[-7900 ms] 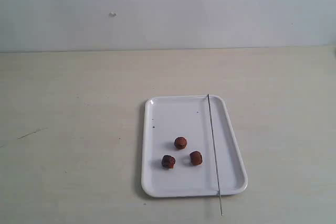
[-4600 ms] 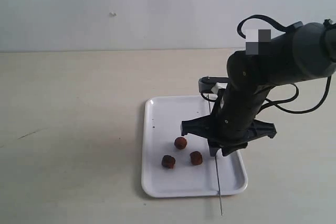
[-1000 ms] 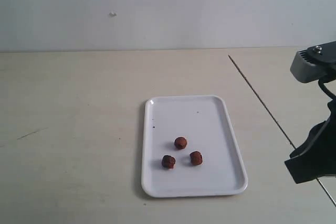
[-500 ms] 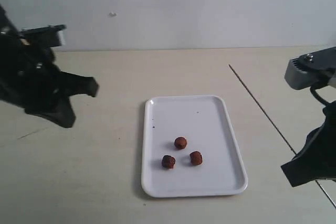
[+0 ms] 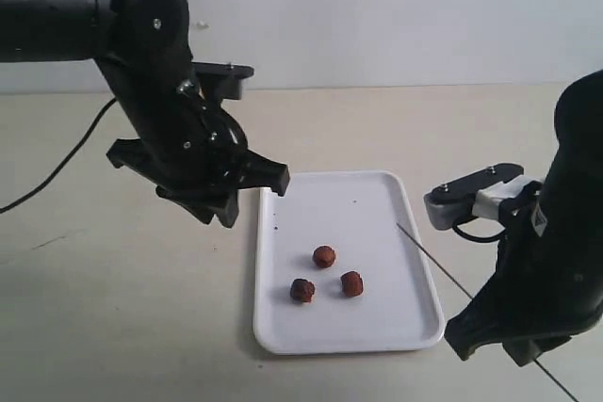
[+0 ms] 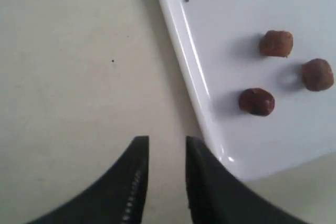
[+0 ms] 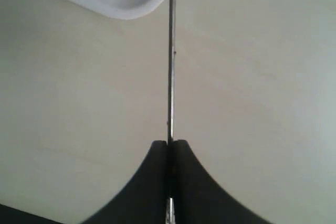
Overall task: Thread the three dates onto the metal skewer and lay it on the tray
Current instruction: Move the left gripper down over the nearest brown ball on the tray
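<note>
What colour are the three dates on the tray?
The three dates are reddish-brown; the left wrist view shows it best.

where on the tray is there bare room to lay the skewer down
The tray is bare in its far half, between the three dates and the far rim, and along its right rim. It is crowded near the middle, around the dates.
</note>
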Motion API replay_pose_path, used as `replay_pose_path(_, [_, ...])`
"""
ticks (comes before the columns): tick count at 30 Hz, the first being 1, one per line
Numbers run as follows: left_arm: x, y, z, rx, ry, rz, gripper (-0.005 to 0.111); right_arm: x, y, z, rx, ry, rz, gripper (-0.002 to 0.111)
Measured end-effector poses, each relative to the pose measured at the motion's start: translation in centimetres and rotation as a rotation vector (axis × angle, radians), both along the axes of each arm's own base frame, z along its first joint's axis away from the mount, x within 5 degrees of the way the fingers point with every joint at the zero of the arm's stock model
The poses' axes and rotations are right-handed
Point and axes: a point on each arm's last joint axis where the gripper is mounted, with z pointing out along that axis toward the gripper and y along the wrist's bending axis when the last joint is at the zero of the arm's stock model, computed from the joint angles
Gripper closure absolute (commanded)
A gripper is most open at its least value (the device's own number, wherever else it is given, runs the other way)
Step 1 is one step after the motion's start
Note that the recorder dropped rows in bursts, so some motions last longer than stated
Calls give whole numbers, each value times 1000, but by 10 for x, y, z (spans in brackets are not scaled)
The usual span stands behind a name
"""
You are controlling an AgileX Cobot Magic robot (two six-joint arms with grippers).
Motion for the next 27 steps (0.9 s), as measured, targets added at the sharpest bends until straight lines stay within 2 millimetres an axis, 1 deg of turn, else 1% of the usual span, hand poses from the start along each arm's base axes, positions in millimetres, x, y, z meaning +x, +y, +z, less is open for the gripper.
replay_pose_path(2, [4, -5, -8, 0, 0, -4, 64, 0, 0, -3, -8, 19, -9, 108])
replay_pose_path(6, [6, -20, -19, 3, 6, -22, 65, 2, -3, -3, -45, 4, -22, 108])
replay_pose_path(13, [-5, -57, -32, 13, -3, -77, 65, 3, -7, -3, -84, -5, -39, 108])
replay_pose_path(16, [-9, -69, -39, 35, -16, -74, 65, 3, -7, -3, -88, -4, -39, 108])
replay_pose_path(21, [-18, -80, -53, 91, -38, -60, 65, 3, -7, -3, -89, -3, -41, 108])
replay_pose_path(27, [-31, -92, -57, 110, -61, -20, 65, 2, -7, -3, -91, -2, -40, 108])
